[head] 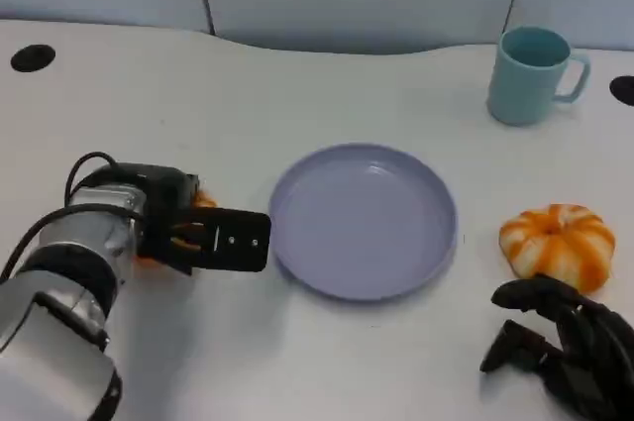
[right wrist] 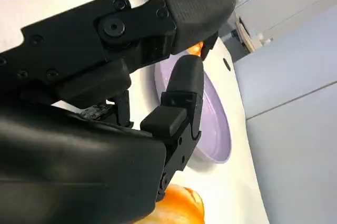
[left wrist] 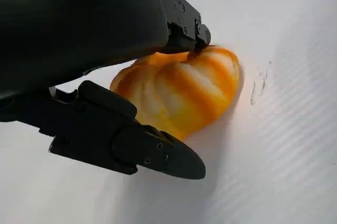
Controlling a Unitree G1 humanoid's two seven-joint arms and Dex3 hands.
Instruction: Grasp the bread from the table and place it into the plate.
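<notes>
An orange-and-white striped bread lies on the white table left of the lilac plate. My left hand is over it with the fingers spread wide around it, not yet gripping it; only slivers of this bread peek out around the hand. A second, similar bread sits on the table right of the plate. My right hand rests just in front of it, fingers loosely apart and holding nothing. The right wrist view shows that hand with the plate beyond.
A light blue cup stands at the back right, behind the plate. Two black round holes mark the table's far corners. A grey partition wall runs along the table's far edge.
</notes>
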